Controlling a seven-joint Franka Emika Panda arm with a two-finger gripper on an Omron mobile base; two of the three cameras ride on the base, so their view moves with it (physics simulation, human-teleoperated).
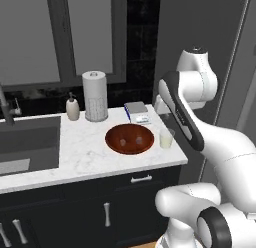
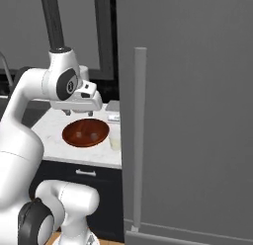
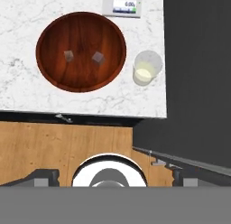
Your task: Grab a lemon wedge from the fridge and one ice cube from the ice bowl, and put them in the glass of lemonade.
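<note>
Currently, my gripper [image 2: 79,112] hangs released above the counter edge, fridge handle [image 2: 139,135] well to its right.

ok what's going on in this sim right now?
The arm is up over the marble counter with its gripper open and empty, holding nothing. Below it sit the ice bowl with two ice cubes inside and, beside it but apart, the glass of lemonade. The fridge next to the counter is shut, so the lemon wedge is not yet fetched and no ice is in the glass.
</note>
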